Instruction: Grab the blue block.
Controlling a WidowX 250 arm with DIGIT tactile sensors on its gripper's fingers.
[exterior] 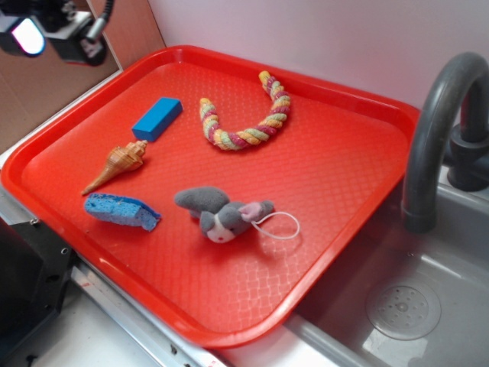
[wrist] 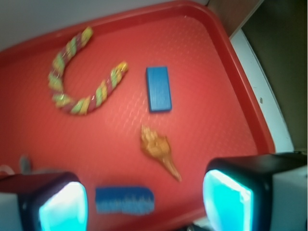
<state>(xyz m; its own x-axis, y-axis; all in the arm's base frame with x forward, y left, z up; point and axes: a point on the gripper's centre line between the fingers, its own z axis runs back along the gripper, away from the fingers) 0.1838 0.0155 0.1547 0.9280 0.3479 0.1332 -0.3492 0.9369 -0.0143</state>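
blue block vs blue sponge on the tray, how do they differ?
The blue block is saturated blue with sharp, straight edges; the blue sponge is paler, porous and ragged-edged. The block lies toward the tray's back beyond the seashell; the sponge lies at its front. Both are blue, lying flat, untouched.

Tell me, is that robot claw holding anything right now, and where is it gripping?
Nothing is held. The gripper hangs open above the tray, its fingers wide apart, and the blue block lies untouched.
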